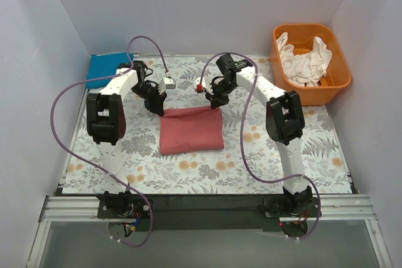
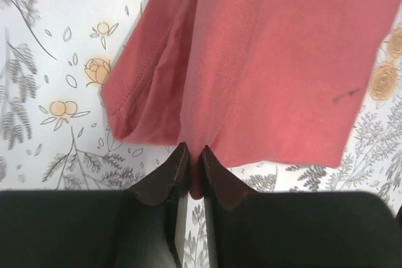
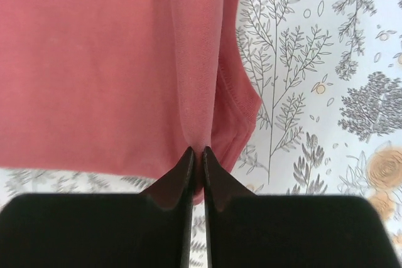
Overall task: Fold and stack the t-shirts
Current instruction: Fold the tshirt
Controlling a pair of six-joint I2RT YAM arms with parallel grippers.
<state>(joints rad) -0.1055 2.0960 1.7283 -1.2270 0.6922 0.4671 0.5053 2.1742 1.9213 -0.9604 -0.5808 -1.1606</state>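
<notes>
A red t-shirt [image 1: 191,130] lies folded into a rectangle in the middle of the floral table. My left gripper [image 1: 157,107] is shut on its far left corner; the left wrist view shows the red cloth [image 2: 264,61] pinched between the jaws [image 2: 194,153]. My right gripper [image 1: 217,101] is shut on its far right corner; the right wrist view shows the red fabric [image 3: 107,61] nipped between the closed tips [image 3: 196,152]. White t-shirts [image 1: 306,61] lie crumpled in an orange basket [image 1: 341,78] at the back right. A folded blue t-shirt [image 1: 104,68] lies at the back left.
The floral tablecloth [image 1: 264,161] covers the table. White walls close in the back and both sides. Purple cables [image 1: 59,111] loop beside each arm. The arm bases stand on a black rail [image 1: 201,208] at the near edge.
</notes>
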